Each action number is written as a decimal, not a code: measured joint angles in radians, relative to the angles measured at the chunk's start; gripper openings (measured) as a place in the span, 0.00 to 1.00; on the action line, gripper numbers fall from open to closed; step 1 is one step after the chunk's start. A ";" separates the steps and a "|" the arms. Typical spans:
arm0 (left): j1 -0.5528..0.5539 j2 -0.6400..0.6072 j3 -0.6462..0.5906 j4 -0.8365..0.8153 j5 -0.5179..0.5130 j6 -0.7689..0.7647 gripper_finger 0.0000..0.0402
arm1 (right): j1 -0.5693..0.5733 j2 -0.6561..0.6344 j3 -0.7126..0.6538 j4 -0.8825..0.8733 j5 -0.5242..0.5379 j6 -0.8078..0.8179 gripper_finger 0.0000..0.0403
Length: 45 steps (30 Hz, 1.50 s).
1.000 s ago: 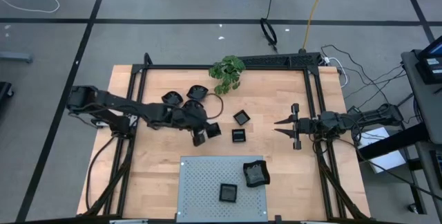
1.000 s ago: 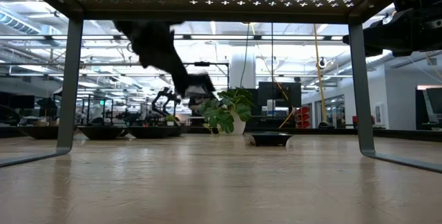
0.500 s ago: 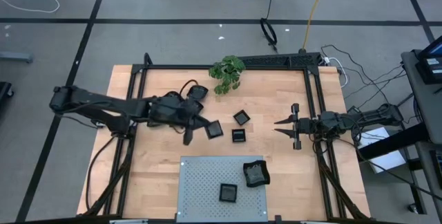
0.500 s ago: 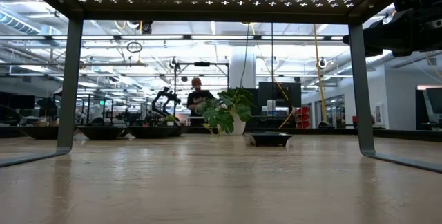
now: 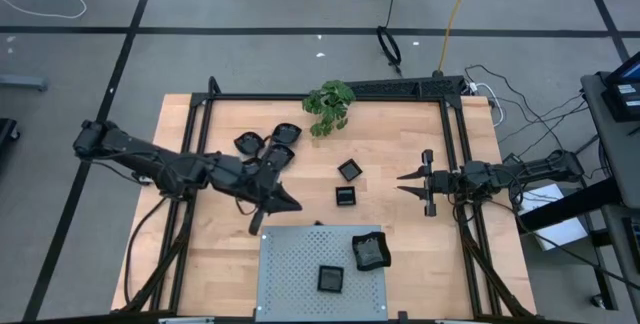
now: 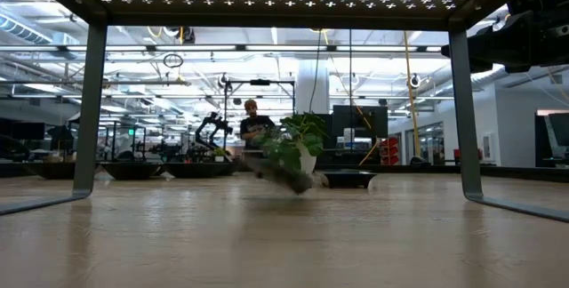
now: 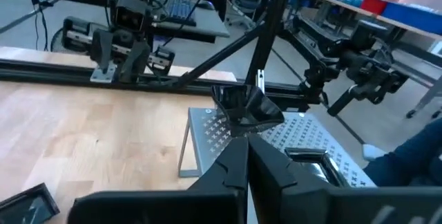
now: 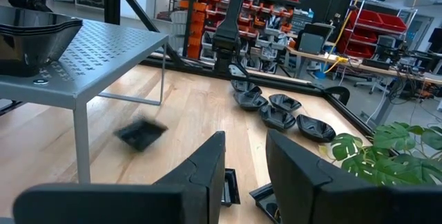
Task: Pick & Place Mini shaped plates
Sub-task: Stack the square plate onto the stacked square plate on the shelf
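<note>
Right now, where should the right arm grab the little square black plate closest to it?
Probably from straight above. The square plate lies flat on the table, too low to take from the side. The right gripper, which is open, could pinch the straight rim facing it, one finger inside the dish and one outside.

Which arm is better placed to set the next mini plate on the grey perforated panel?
Left. The left gripper is already close to the grey perforated panel. The right gripper waits open and empty near the table's right side.
</note>
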<state>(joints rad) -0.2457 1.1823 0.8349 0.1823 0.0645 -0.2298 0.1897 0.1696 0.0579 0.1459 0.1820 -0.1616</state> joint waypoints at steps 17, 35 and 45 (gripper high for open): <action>0.051 0.219 0.000 -0.182 -0.248 -0.066 0.48 | 0.000 0.000 0.000 0.000 0.000 0.000 0.23; 0.172 0.272 -0.001 -0.277 -0.233 -0.027 0.53 | 0.000 0.000 0.000 0.000 0.000 0.000 0.24; 0.182 0.199 0.000 -0.300 -0.223 0.042 0.43 | 0.000 0.000 0.000 0.000 0.000 0.000 0.23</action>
<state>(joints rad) -0.0639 1.3809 0.8346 -0.1175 -0.1586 -0.1873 0.1895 0.1696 0.0578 0.1463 0.1821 -0.1619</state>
